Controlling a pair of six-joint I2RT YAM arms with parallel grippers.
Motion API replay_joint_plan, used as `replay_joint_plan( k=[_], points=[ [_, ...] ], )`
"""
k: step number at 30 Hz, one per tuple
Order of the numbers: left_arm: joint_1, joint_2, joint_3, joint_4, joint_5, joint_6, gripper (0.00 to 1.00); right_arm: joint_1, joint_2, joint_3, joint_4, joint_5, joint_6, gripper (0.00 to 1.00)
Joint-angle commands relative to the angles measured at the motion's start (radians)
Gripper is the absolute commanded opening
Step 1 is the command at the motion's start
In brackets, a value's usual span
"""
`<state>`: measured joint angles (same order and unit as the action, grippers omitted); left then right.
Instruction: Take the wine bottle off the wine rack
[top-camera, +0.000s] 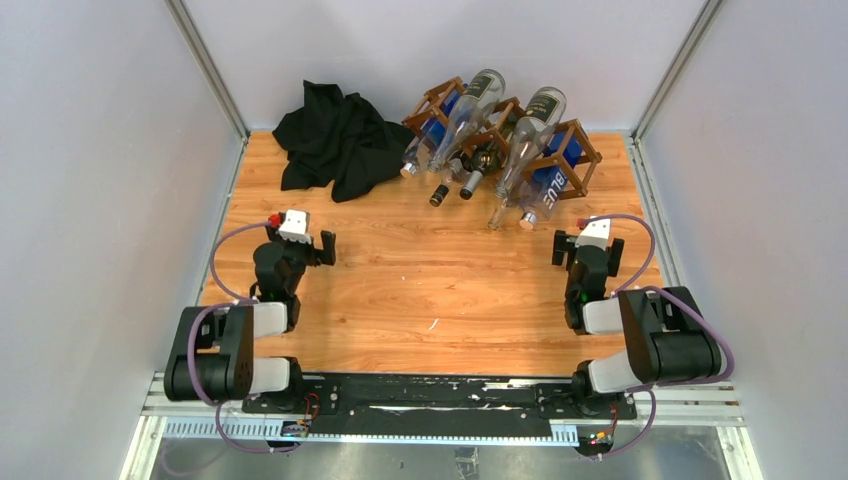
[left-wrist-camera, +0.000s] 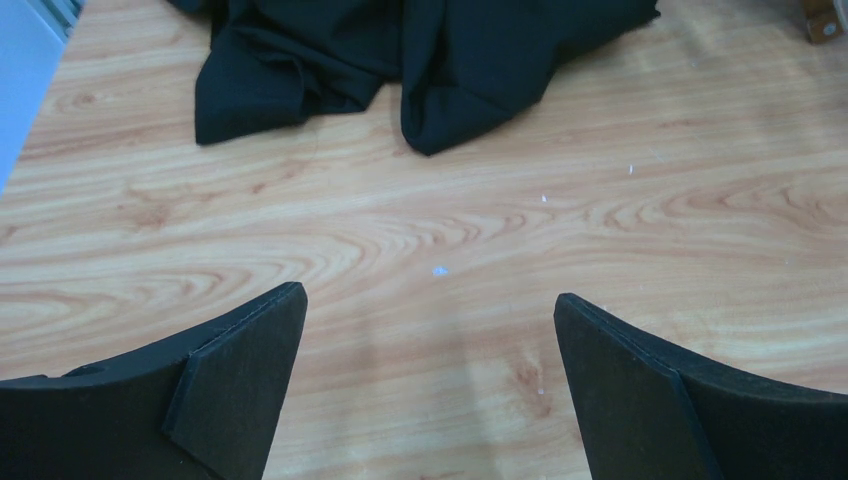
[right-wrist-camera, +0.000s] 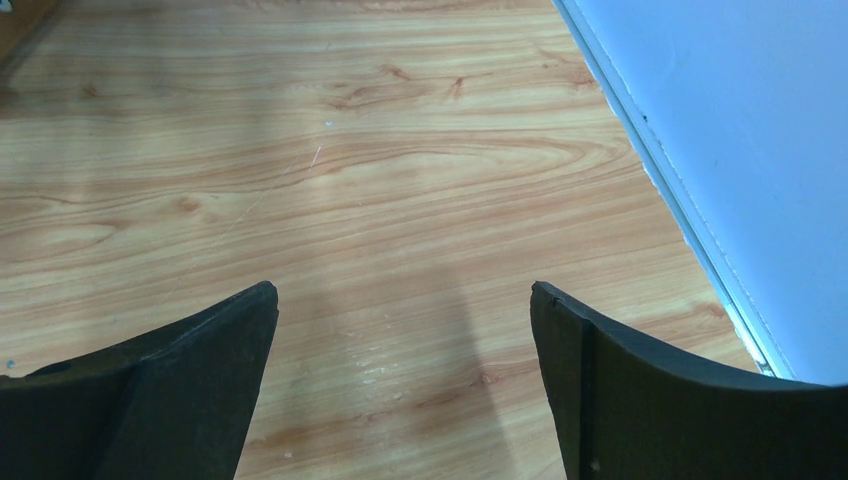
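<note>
Top external view: wine rack (top-camera: 575, 140) at the table's (top-camera: 400, 290) far edge; its wine bottle (top-camera: 527, 150) lies neck-first toward the front left, nearer the right gripper (right-wrist-camera: 402, 288) than the left gripper (left-wrist-camera: 429, 293); both gape wide, empty.

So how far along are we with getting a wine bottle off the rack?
Done: nothing yet; the wine bottles lie in the wine rack. In hand: nothing; left claw and right claw hang open and empty over the table, short of the rack. Remaining: reach, grip one bottle, lift it out.
</note>
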<state>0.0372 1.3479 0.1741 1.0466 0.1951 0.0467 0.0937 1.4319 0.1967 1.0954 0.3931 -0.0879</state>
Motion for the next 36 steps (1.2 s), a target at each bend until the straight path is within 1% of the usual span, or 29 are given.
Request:
replay_joint_plan(
  k=[1,3,6,8,11,13,15,17,18,20,22,25,28,29,30,31,32,33,34,36],
  points=[
    [0.006,-0.128,0.146,-0.324,-0.047,0.008,1.00,0.003,-0.036,-0.020,0.037,0.001,0.000,1.00],
    [0.006,-0.143,0.223,-0.486,-0.025,0.062,1.00,0.003,-0.044,-0.027,0.040,0.001,0.000,1.00],
    [0.017,-0.157,0.271,-0.591,0.007,0.067,1.00,0.005,-0.064,-0.031,0.050,-0.001,-0.008,1.00],
    [0.025,-0.180,0.279,-0.618,0.051,0.033,1.00,0.005,-0.146,-0.006,-0.082,0.105,0.038,1.00],
    [0.025,-0.219,0.291,-0.646,0.111,-0.015,1.00,0.001,-0.294,0.028,-0.250,0.137,0.053,1.00],
    [0.025,-0.247,0.313,-0.686,0.123,-0.041,1.00,-0.001,-0.399,0.100,-0.457,0.201,0.144,1.00],
    [0.026,-0.271,0.365,-0.780,0.135,-0.069,1.00,-0.003,-0.492,0.178,-0.668,0.235,0.241,1.00],
    [0.026,-0.289,0.436,-0.903,0.148,-0.064,1.00,-0.004,-0.579,0.252,-0.837,0.210,0.286,1.00],
    [0.026,-0.296,0.479,-0.976,0.155,-0.053,1.00,-0.003,-0.629,0.298,-0.957,0.197,0.300,1.00],
    [0.026,-0.289,0.571,-1.129,0.166,-0.028,1.00,-0.006,-0.668,0.385,-1.092,0.191,0.358,1.00],
    [0.026,-0.260,0.663,-1.265,0.181,0.018,1.00,-0.017,-0.680,0.458,-1.193,0.116,0.361,1.00],
    [0.025,-0.213,0.785,-1.416,0.166,0.046,1.00,-0.029,-0.634,0.573,-1.300,0.019,0.401,1.00],
    [0.026,-0.168,0.890,-1.517,0.150,0.053,1.00,-0.030,-0.607,0.682,-1.381,-0.004,0.552,1.00],
    [0.026,-0.154,0.928,-1.547,0.147,0.053,1.00,-0.030,-0.606,0.729,-1.455,-0.020,0.618,1.00],
    [0.026,-0.137,0.963,-1.578,0.154,0.052,1.00,-0.030,-0.614,0.763,-1.482,-0.061,0.613,1.00],
    [0.026,-0.122,1.001,-1.608,0.164,0.051,1.00,-0.030,-0.628,0.760,-1.453,-0.124,0.578,1.00],
    [0.026,-0.105,1.044,-1.642,0.174,0.048,1.00,-0.030,-0.641,0.746,-1.400,-0.229,0.547,1.00],
    [0.026,-0.090,1.064,-1.655,0.183,0.042,1.00,-0.029,-0.643,0.751,-1.383,-0.259,0.552,1.00],
    [0.026,-0.077,1.092,-1.673,0.195,0.038,1.00,-0.028,-0.620,0.786,-1.410,-0.287,0.570,1.00],
    [0.025,-0.057,1.137,-1.692,0.203,0.034,1.00,-0.013,-0.513,0.918,-1.544,-0.344,0.587,0.97]
  ],
)
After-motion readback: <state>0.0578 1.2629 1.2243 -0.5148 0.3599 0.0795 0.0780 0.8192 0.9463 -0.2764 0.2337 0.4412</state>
